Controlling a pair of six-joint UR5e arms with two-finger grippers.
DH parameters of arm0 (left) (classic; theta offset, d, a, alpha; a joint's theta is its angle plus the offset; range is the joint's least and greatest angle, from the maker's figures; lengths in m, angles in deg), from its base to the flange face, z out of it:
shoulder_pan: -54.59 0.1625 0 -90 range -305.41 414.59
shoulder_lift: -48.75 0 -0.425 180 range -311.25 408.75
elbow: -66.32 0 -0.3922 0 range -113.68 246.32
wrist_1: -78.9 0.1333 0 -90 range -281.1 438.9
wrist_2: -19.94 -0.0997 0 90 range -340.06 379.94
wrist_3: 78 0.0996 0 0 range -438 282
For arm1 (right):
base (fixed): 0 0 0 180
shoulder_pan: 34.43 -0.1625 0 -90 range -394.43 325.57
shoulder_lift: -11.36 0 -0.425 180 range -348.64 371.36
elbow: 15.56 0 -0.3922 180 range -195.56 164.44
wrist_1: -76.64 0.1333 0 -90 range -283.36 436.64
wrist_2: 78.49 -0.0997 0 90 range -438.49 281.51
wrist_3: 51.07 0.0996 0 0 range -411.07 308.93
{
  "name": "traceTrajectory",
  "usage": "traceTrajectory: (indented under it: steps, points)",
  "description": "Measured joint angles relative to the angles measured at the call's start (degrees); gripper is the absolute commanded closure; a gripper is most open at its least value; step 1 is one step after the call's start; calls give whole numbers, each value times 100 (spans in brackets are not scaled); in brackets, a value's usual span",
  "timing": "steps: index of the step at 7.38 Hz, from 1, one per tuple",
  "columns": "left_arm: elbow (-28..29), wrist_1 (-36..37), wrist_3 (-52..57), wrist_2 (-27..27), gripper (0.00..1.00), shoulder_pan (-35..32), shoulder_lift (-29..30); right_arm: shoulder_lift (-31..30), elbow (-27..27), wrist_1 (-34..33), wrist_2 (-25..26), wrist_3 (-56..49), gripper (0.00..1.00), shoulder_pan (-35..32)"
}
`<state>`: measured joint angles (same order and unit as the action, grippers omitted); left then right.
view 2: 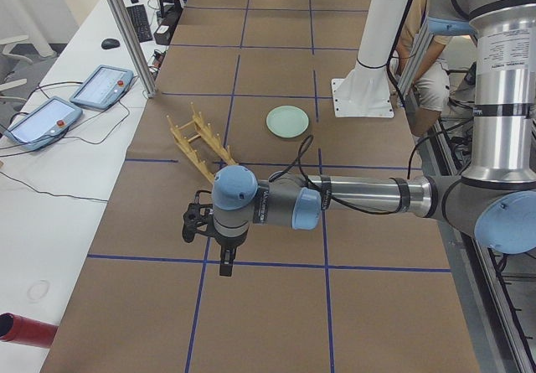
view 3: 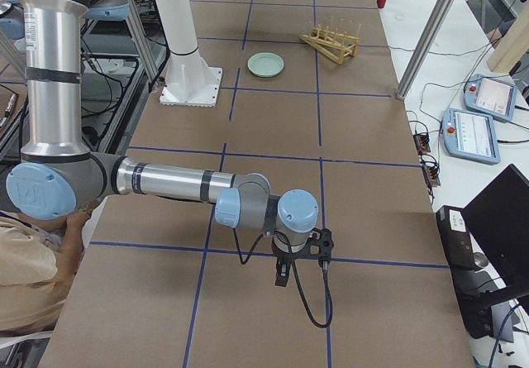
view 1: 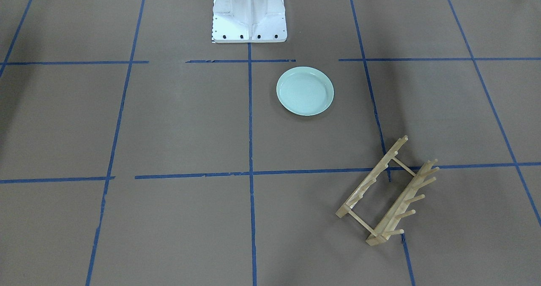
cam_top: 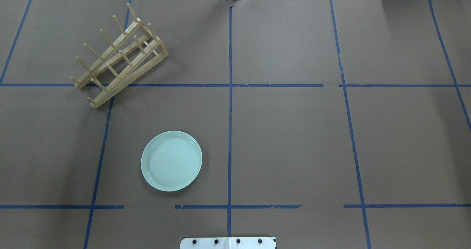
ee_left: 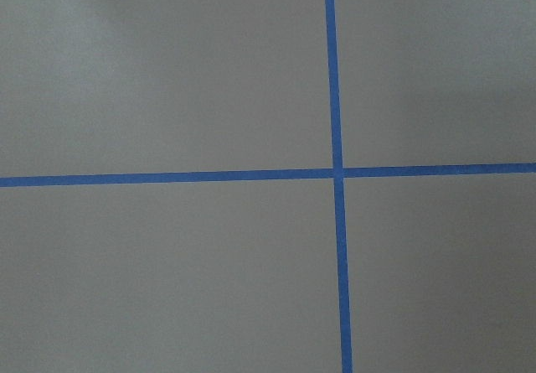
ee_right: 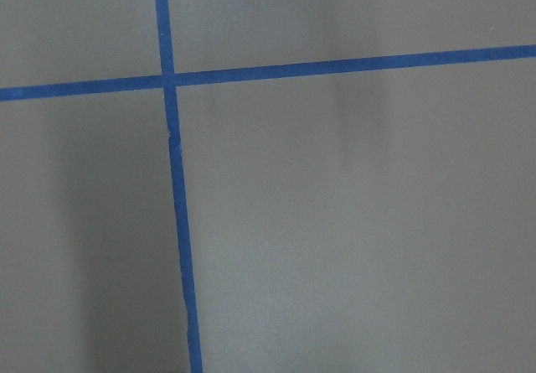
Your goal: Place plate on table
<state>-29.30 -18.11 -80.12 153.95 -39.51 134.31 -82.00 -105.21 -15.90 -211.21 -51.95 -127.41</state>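
The pale mint-green plate (view 1: 305, 91) lies flat and upright on the brown table (view 1: 169, 121), near the robot base; it also shows in the overhead view (cam_top: 171, 161) and small in both side views (view 2: 287, 121) (view 3: 265, 64). Nothing touches it. My left gripper (view 2: 224, 268) shows only in the exterior left view, far from the plate, pointing down over the table; I cannot tell if it is open. My right gripper (view 3: 282, 279) shows only in the exterior right view, likewise far off, state unclear. Both wrist views show only bare table (ee_left: 167, 264) and blue tape.
A light wooden peg rack (view 1: 386, 193) stands empty on the table, away from the plate on my left side (cam_top: 119, 56). The white robot base plate (view 1: 249, 24) is at the near edge. Tablets (view 2: 100, 88) and cables lie beyond the table's far edge.
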Motion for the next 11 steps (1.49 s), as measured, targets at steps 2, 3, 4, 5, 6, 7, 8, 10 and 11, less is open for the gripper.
traceTrajectory:
  steps: [2, 3, 4, 5, 6, 7, 8, 10, 11]
  points:
    - [-23, -13, -13, 17, 0, 2, -102, -1, 0, 0, 0, 0, 0, 0]
    - [-33, 14, -13, 27, 0, -3, -121, 0, 0, 0, 0, 0, 0, 0]
    - [-64, 129, -4, 29, 0, -12, -120, 0, 0, 0, 0, 0, 0, 0]
    - [-163, 424, 19, 20, 0, -12, -100, -3, 0, 0, 0, 0, 0, 0]
    - [-320, 752, 53, -2, 0, -5, -84, -5, 0, 0, 0, 0, 0, 0]
    - [-411, 896, 111, -7, 0, 3, -72, -6, 0, 0, 0, 0, 0, 0]
    - [-422, 911, 187, 6, 0, 12, -50, -7, 0, 0, 0, 0, 0, 0]
    - [-395, 840, 262, 28, 0, 21, -21, -7, 0, 0, 0, 0, 0, 0]
    - [-398, 830, 269, 36, 0, 23, -4, -5, 0, 0, 0, 0, 0, 0]
